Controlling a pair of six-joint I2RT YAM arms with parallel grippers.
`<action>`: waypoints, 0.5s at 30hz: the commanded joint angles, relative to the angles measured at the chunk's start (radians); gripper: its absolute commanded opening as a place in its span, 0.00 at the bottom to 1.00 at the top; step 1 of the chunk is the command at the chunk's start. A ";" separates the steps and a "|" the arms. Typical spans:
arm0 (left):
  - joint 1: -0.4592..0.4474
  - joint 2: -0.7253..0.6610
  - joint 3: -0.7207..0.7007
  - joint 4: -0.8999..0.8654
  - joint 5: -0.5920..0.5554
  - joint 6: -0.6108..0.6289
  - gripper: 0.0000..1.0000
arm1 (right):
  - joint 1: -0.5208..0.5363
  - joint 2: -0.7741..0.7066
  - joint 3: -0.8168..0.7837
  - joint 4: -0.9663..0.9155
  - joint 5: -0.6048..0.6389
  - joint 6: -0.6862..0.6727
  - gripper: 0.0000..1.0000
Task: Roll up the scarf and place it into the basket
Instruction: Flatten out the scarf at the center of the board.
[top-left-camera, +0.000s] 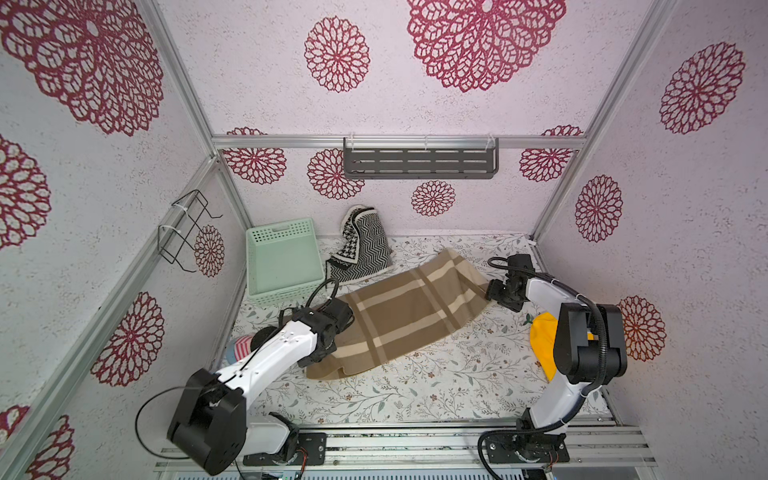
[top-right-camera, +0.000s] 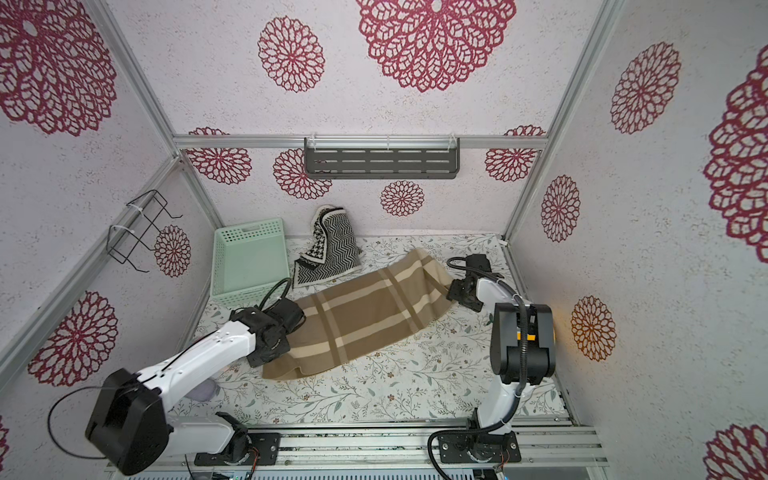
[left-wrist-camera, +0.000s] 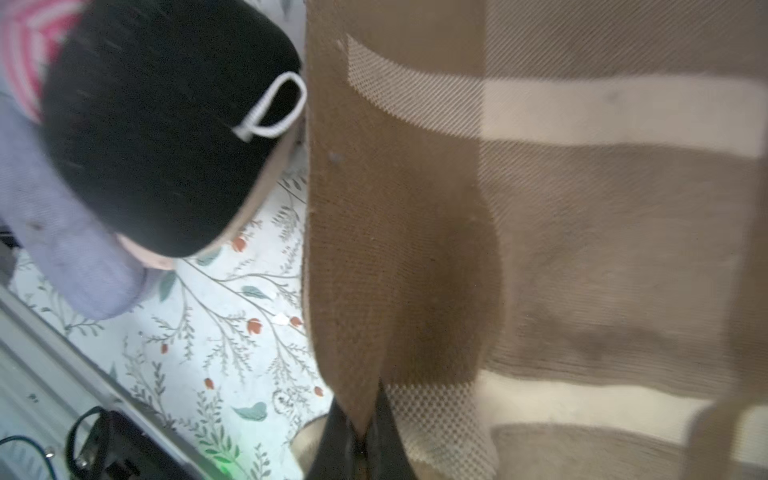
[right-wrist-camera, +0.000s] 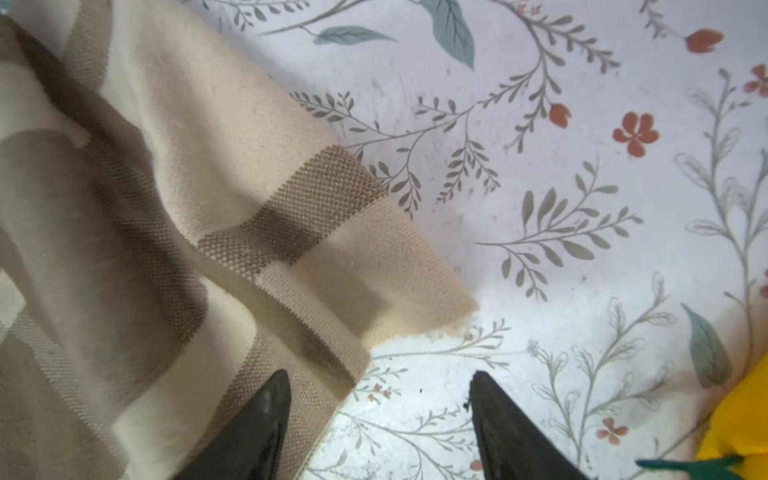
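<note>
Ribbed aluminium rail (top-left-camera: 415, 442) runs along the near edge, carrying the bases of both white-and-black arms. Beyond it lies the table (top-left-camera: 436, 386), covered in a pale sheet printed with thin grey-green sprigs and small rust flowers.

The scarf (top-left-camera: 395, 316) lies unrolled across the middle of the table, a long knitted rectangle running from near left to far right. It is tan with broad cream bands crossed by darker brown stripes, and the wrist views show a fine, grainy weave. It sits outside the basket (top-left-camera: 279, 233), a mint-green rectangular plastic tub with perforated walls and a slot handle, which stands at the far left, just beside the scarf's left end.

The left gripper (left-wrist-camera: 360, 434) is at the scarf's left end, its black tapered fingers pressed together with the fabric's edge pinched between them. The right gripper (right-wrist-camera: 379, 376) is at the far-right end with its pointed jaws standing well apart: one finger is over the scarf's corner, the other over bare table, and nothing is clamped.

A black-and-white herringbone cloth (top-left-camera: 368, 245) leans crumpled against the far wall between basket and scarf. A yellow cloth (top-left-camera: 542, 345) lies at the right edge. At the near left, a pink-striped soft item (top-left-camera: 240, 347) lies by the left arm.
</note>
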 joint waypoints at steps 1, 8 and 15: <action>0.025 -0.047 0.017 -0.080 -0.098 -0.020 0.00 | -0.006 -0.026 -0.004 -0.010 0.001 -0.013 0.70; 0.052 -0.078 0.072 -0.116 -0.142 0.005 0.00 | -0.018 0.056 0.062 -0.025 0.064 -0.044 0.71; 0.073 -0.124 0.172 -0.181 -0.208 0.039 0.00 | -0.033 0.129 0.096 -0.009 0.071 -0.048 0.75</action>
